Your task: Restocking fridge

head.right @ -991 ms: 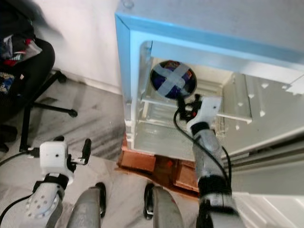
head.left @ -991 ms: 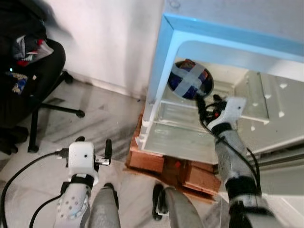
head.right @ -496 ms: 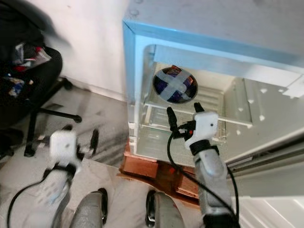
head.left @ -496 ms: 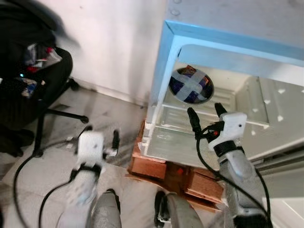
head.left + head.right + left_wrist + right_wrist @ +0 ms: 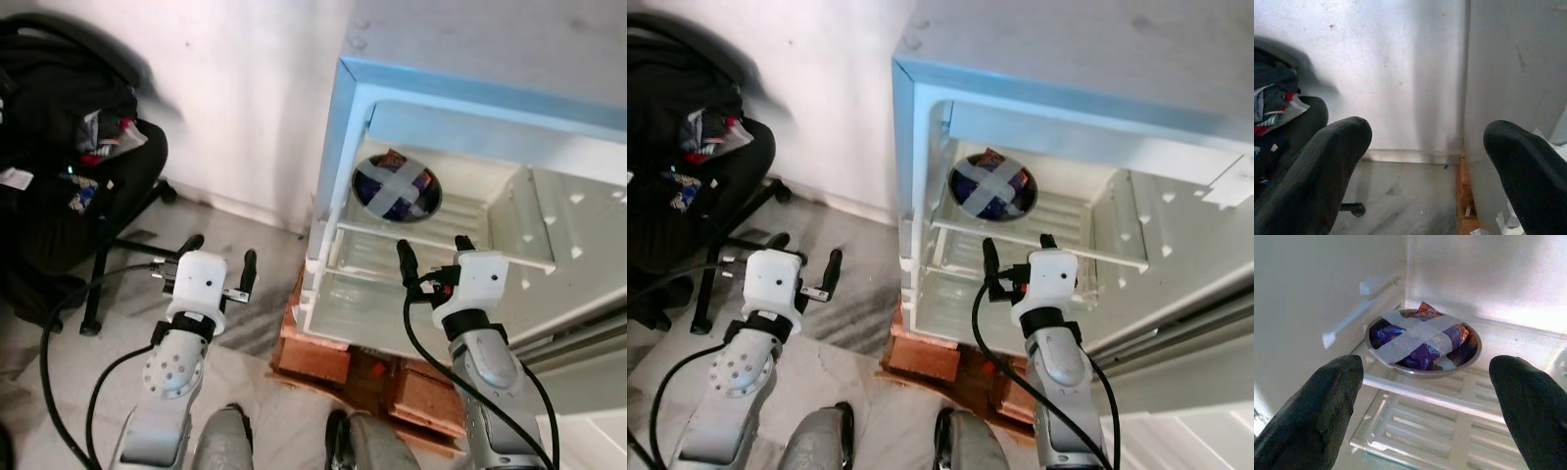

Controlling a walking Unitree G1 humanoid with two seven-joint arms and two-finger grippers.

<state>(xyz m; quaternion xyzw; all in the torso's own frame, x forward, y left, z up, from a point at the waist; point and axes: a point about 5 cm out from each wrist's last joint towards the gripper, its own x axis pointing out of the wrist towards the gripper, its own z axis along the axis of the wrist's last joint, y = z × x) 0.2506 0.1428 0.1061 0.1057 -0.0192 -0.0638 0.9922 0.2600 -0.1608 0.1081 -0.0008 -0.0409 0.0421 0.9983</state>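
The taped bowl (image 5: 1422,341) sits on the fridge shelf (image 5: 1459,404); the right gripper (image 5: 431,259), released and empty, is best drawn straight back, probably clearing the shelf lip. The left gripper (image 5: 217,264) is held spread outside.

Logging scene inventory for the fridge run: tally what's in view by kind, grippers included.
Grippers: 2, left gripper and right gripper, both open and empty
Fridges: 1, fridge with its inside exposed
Taped bowls: 1, bowl on the fridge's upper shelf
Office chairs: 1, chair piled with clothes
Wooden blocks under the fridge: 1 stack, blocks
Total: 6
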